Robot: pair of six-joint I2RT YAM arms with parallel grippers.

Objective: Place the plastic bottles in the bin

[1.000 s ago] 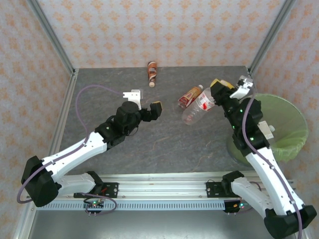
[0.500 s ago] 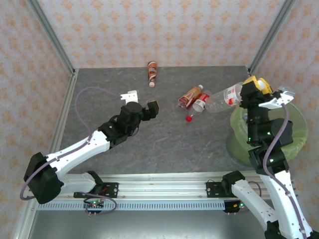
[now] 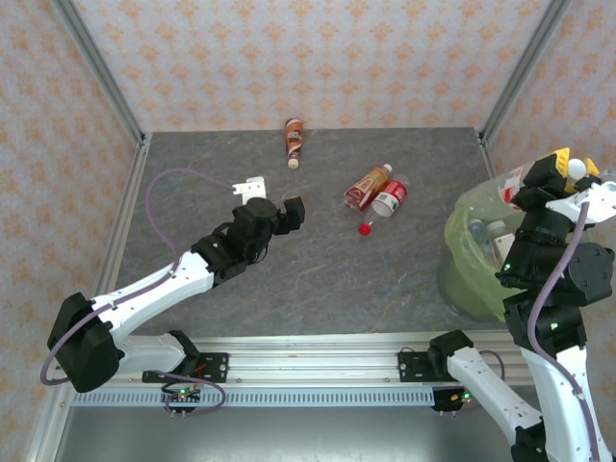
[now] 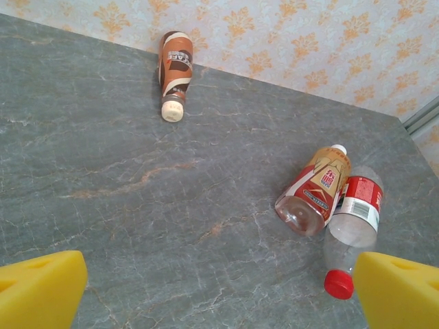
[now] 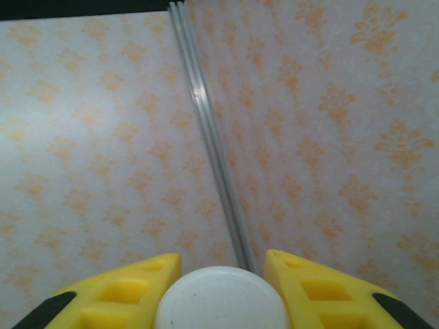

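Right wrist view puts the right gripper (image 5: 221, 264) clamped on the white cap of a clear bottle (image 3: 505, 183), held above the far rim of the bin (image 3: 452, 269), which has other bottles (image 3: 486, 231) inside. The left gripper (image 4: 219, 284) hovers empty over the table (image 4: 137, 192), jaws spread wide. Beyond it an orange-labelled bottle (image 4: 315, 192) and a red-capped bottle (image 4: 353, 219) lie touching. Farther off, a brown bottle (image 4: 174, 68) lies by the wall.

Matt stone-look table (image 3: 318, 279); glossy plastic bottles (image 4: 353, 216) (filmy bin liner (image 3: 458, 272)).
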